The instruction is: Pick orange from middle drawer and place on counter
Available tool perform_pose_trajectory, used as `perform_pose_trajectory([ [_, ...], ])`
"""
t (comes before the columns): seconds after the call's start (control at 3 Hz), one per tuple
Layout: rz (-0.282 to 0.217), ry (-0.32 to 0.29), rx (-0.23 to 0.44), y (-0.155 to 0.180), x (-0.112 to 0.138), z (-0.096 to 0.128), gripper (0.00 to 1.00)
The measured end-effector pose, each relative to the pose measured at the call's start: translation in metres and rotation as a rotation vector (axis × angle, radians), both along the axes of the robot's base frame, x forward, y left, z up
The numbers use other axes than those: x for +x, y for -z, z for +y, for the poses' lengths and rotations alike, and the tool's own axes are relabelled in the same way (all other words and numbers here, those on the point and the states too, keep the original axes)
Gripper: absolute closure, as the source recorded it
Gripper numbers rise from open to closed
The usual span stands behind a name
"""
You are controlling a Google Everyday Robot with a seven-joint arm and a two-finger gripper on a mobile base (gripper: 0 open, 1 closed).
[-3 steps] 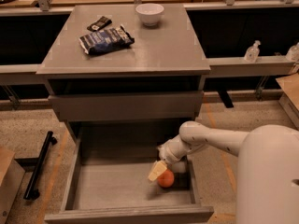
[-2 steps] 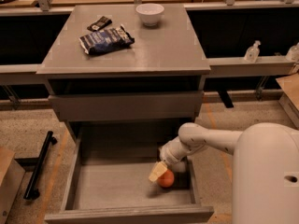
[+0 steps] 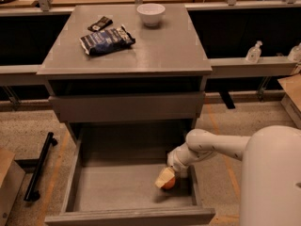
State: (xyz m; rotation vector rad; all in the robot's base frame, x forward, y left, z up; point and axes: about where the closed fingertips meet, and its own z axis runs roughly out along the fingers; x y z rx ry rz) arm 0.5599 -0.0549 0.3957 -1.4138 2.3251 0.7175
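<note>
The orange [image 3: 170, 183] lies on the flat grey bottom of the pulled-out middle drawer [image 3: 117, 187], near its right wall. My gripper [image 3: 165, 178] reaches down into the drawer from the right on a white arm. Its tan tip sits right on the orange and covers the fruit's upper left part. The counter [image 3: 155, 46] is the grey cabinet top above the drawers.
On the counter stand a white bowl [image 3: 151, 13], a dark snack bag [image 3: 106, 39] and a small black packet [image 3: 99, 23]. A closed drawer front [image 3: 127, 106] overhangs the open drawer's back. A black bar [image 3: 40, 166] lies on the floor at left. Bottles [image 3: 253, 52] stand on the right shelf.
My arm and body have shifted slightly in view. The gripper stays at the orange but has moved a little further over it. The orange has not visibly moved.
</note>
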Motion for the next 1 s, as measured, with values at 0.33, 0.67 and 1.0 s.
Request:
perform_pose_trajectory([
  [0.33,0.016,0.022,-0.001,0.0035,-0.0072,-0.0072,0.0],
  [0.67,0.031,0.033,0.004,0.0065,-0.012,-0.0086,0.18],
  [1.0,0.042,0.044,0.008,0.008,-0.0151,-0.0101,0.41],
])
